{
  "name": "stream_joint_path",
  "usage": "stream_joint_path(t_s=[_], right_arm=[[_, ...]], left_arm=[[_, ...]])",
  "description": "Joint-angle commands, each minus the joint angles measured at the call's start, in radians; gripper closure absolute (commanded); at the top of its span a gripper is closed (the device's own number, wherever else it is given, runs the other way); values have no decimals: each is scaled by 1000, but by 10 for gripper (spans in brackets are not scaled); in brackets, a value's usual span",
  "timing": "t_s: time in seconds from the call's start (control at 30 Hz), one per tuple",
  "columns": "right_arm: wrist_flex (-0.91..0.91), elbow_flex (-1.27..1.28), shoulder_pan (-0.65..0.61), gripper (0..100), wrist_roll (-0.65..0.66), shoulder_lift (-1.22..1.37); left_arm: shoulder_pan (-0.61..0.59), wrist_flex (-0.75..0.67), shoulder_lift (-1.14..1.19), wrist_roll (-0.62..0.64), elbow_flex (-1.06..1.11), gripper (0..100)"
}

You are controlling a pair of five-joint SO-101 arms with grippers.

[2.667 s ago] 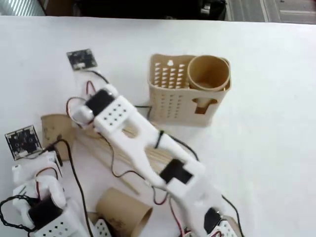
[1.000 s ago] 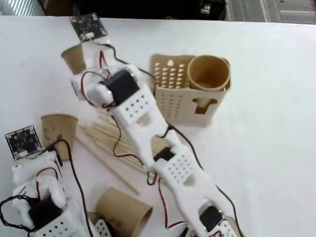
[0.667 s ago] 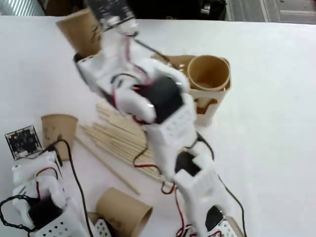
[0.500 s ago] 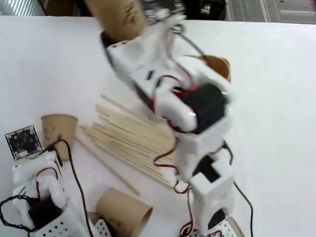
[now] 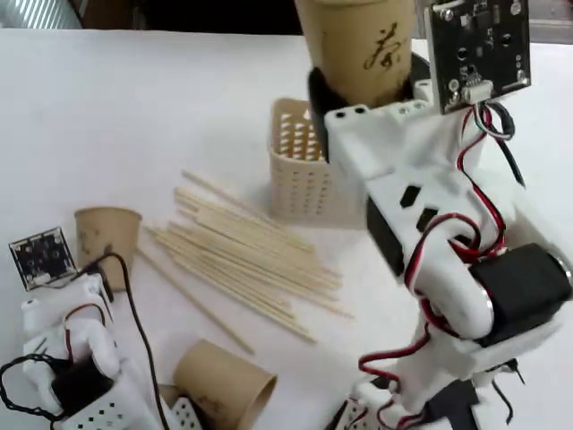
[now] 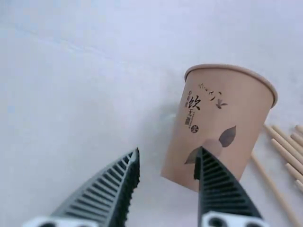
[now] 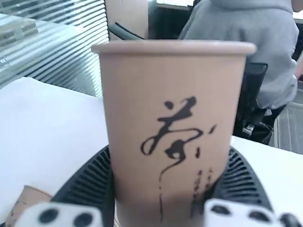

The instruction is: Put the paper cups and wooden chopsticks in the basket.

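Observation:
My right gripper [image 5: 367,85] is shut on a brown paper cup [image 5: 358,40], held upright high over the cream perforated basket [image 5: 300,170]. In the right wrist view that cup [image 7: 175,127] sits between the black fingers [image 7: 90,182]. Wooden chopsticks [image 5: 251,260] lie in a loose pile on the white table, left of the basket. Another paper cup [image 5: 107,235] stands at the left. My left gripper [image 6: 166,156] is open just before this cup [image 6: 222,118], one finger [image 6: 215,189] overlapping its side. A third cup [image 5: 224,385] lies on its side near the front.
The raised right arm [image 5: 466,269] covers the basket's right half and the table behind it. The left arm's base [image 5: 72,367] with loose wires sits at the front left corner. The white table [image 5: 107,116] runs bare to the far left.
The right arm picked a cup up from the far left of the table, lifted it and swung it right, over the basket. The left arm stayed still.

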Motion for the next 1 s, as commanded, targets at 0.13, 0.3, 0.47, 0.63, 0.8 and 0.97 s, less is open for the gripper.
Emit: stream_joint_path(t_s=[0.13,0.3,0.47,0.63,0.8,0.97], right_arm=[[-311,454,166,843,5,-93],[-572,750,196,843,11,-122],[-840,1013,223,843,11,-179],[-1058,1209,226,843,12,-206],[-1188,1356,225,843,12,-222],[-1317,1511,246,836,12,-275]], left_arm=[[-4,-21,-12,3,-29,799],[-4,-21,-12,3,-29,799],[-4,-21,-12,3,-29,799],[-4,-21,-12,3,-29,799],[-4,-21,-12,3,-29,798],[-4,-21,-12,3,-29,798]])
